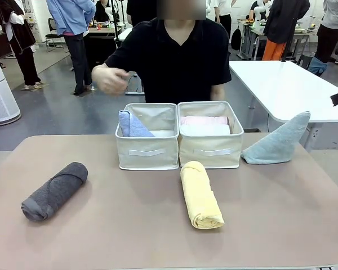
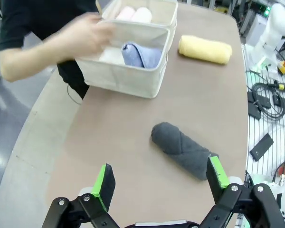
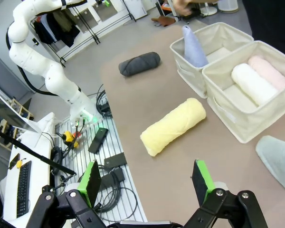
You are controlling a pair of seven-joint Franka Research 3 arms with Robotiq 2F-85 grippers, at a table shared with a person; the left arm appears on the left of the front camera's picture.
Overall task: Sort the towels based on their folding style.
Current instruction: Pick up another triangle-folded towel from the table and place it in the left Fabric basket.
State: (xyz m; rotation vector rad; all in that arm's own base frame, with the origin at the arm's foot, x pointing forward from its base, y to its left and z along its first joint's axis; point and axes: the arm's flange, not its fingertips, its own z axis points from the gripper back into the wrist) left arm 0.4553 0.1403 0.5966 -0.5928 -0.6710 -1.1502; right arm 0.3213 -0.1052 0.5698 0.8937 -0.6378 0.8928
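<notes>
judged half done. found lavender fold [image 1: 132,125] in left bin [image 1: 146,153], pink roll [image 1: 204,120] and white roll [image 1: 205,130] in right bin [image 1: 211,153]. left on counter [image 1: 129,225]: grey roll [image 1: 54,190], yellow roll [image 1: 201,194] just before right bin, teal fold [image 1: 277,143] beside it, near far right edge. left jaws spread, empty; right jaws likewise. open room mid-counter; hand [image 2: 85,33] at left bin.

no readable text, labels, brands, numbers or signs on anything in view
</notes>
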